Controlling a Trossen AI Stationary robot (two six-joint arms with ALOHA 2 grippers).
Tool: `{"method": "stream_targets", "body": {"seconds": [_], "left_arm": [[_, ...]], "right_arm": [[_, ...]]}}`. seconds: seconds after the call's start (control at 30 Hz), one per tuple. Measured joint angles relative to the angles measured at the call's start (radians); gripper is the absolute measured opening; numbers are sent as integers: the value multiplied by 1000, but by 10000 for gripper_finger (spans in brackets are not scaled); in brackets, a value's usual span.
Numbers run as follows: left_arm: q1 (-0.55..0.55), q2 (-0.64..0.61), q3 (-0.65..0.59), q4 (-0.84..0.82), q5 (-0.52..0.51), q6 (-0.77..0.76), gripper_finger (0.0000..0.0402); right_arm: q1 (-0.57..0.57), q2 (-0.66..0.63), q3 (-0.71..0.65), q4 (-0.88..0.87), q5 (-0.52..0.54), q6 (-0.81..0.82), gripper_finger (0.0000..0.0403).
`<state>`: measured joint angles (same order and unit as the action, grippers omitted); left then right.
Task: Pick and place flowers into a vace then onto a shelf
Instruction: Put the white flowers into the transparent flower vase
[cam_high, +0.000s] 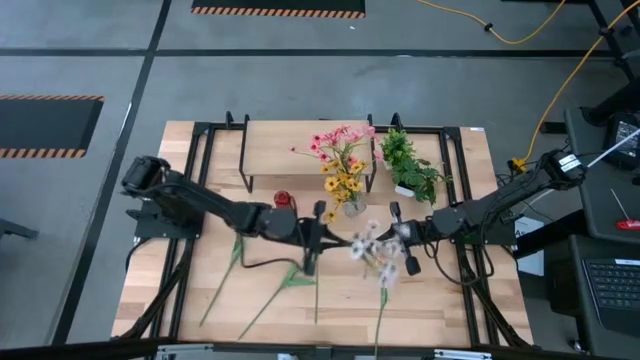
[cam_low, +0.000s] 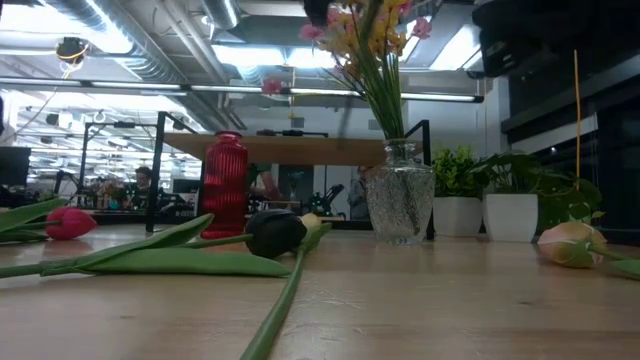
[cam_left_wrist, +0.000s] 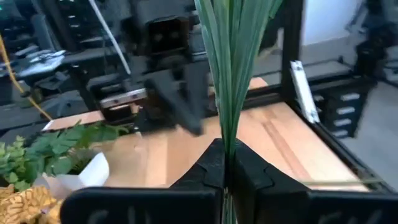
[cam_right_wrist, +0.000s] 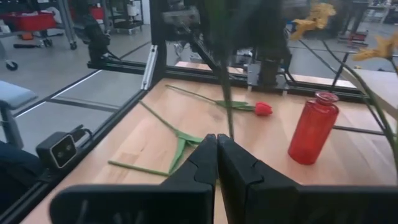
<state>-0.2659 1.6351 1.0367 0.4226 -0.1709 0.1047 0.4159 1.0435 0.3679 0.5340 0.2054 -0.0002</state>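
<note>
Flowers (cam_high: 343, 160) already stand in the glass vase (cam_high: 354, 205), which I take as my landmark; it sits on the table (cam_high: 440, 300) just in front of the shelf (cam_high: 290, 150). Beside the vase toward the table's front, I see a white-bloomed bunch (cam_high: 372, 250) with the left gripper (cam_left_wrist: 227, 163) clamped on its green stems. The right gripper (cam_right_wrist: 216, 149) is just beyond, fingers pressed together on a thin stem. Loose tulips (cam_high: 262, 290) lie front-left of the vase; a red bottle (cam_high: 282, 200) stands to its left.

white flowers (cam_high: 375, 250) blurred, bouquet (cam_low: 365, 35) top cut off
</note>
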Motion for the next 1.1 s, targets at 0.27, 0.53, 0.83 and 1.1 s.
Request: {"method": "stream_targets", "body": {"seconds": [0.27, 0.53, 0.83, 1.1], "left_arm": [[27, 67, 0, 159, 60, 10, 4], [36, 81, 0, 162, 21, 13, 5], [70, 80, 0, 187, 16, 29, 5], [93, 118, 0, 247, 62, 43, 5]], "right_arm": [[13, 0, 0, 49, 23, -41, 17], [13, 0, 0, 153, 34, -174, 67], [12, 0, 0, 202, 37, -194, 159], [-51, 25, 0, 267, 39, -153, 180]]}}
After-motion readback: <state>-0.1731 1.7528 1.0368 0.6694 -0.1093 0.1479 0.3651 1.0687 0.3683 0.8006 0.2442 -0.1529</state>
